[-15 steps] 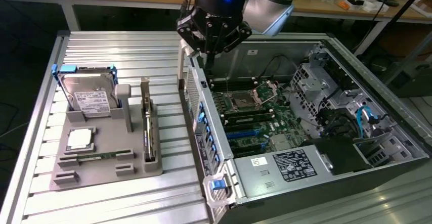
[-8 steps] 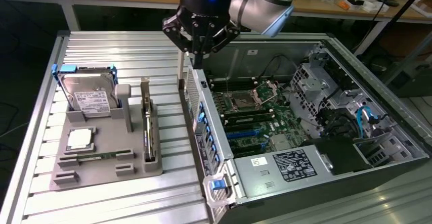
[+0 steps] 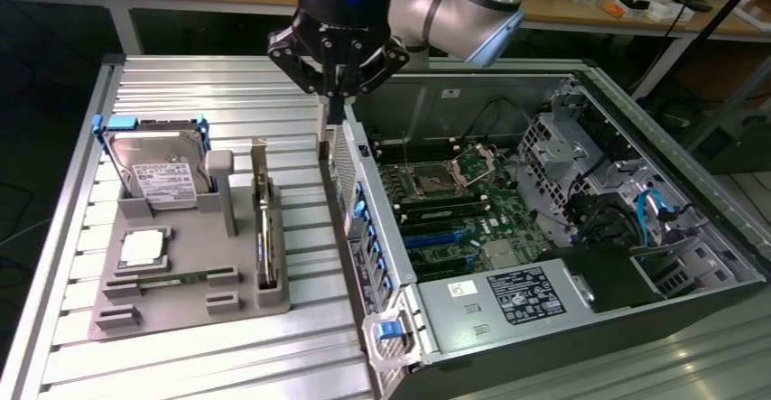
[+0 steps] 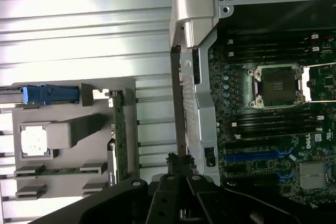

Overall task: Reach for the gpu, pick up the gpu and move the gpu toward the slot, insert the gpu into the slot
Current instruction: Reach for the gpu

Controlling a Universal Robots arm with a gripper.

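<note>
The gpu (image 3: 264, 230) stands on its edge in a slot of the grey holder (image 3: 181, 305) on the table, its metal bracket pointing up. In the wrist view the gpu (image 4: 119, 139) appears edge-on as a thin greenish strip. My gripper (image 3: 332, 102) hangs above the rear wall of the open computer case (image 3: 361, 192), to the exterior view's right of the gpu and well above it. Its fingers (image 4: 173, 160) are shut together with nothing between them. The blue expansion slots (image 3: 436, 237) lie on the motherboard inside the case, and the same slots (image 4: 257, 156) show in the wrist view.
The holder also carries a silver hard drive (image 3: 162, 179) in a blue frame, a processor chip (image 3: 143, 246) and a memory stick (image 3: 169, 281). The case's tall rear wall stands between the holder and the motherboard (image 3: 464, 210). Cables and drive bays (image 3: 602, 183) fill the case's far side.
</note>
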